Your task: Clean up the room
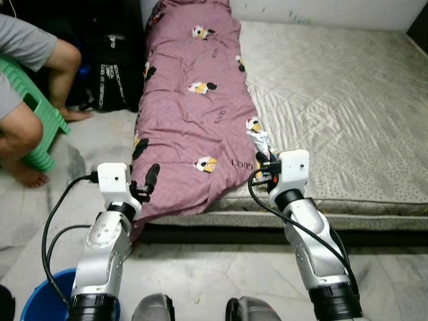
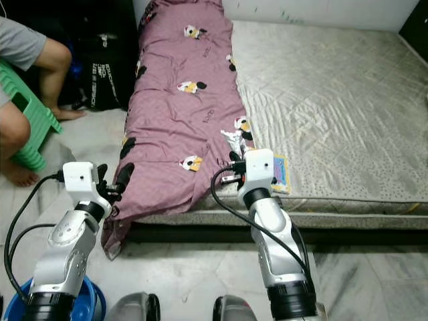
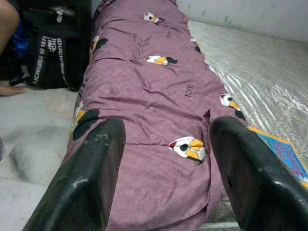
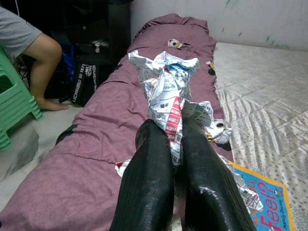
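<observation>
While I've got the crumpled newspaper (image 4: pixel 166 91) pinched in the right gripper (image 4: pixel 175 144), I'd say this cleanup is only partway there, since the paper is off the bed surface but hasn't gone anywhere yet. It's sitting at the middle of the head view, just over the near edge of the purple blanket (image 1: pixel 190 114) that runs up the left half of the mattress (image 1: pixel 334 100). Both black fingers are clamped tight on the lower part of the wad, with the rest of it fanning up above the tips. My guess is the blue bucket (image 1: pixel 43 301) down in the lower left corner of the frame is where it's meant to end up, so there's a carry and a drop left to do. I can also see a colourful flat booklet or flyer (image 4: pixel 269 202) lying on the mattress right beside the blanket edge, which probably wants picking up too. Pose-wise, the right arm is bent up from the lower right, wrist raised at the bed edge. The left gripper (image 3: pixel 166 159) is held up at the lower left of the blanket's near corner, fingers spread wide apart and holding nothing. A person sits on a green stool (image 1: pixel 33 114) at the upper left.
</observation>
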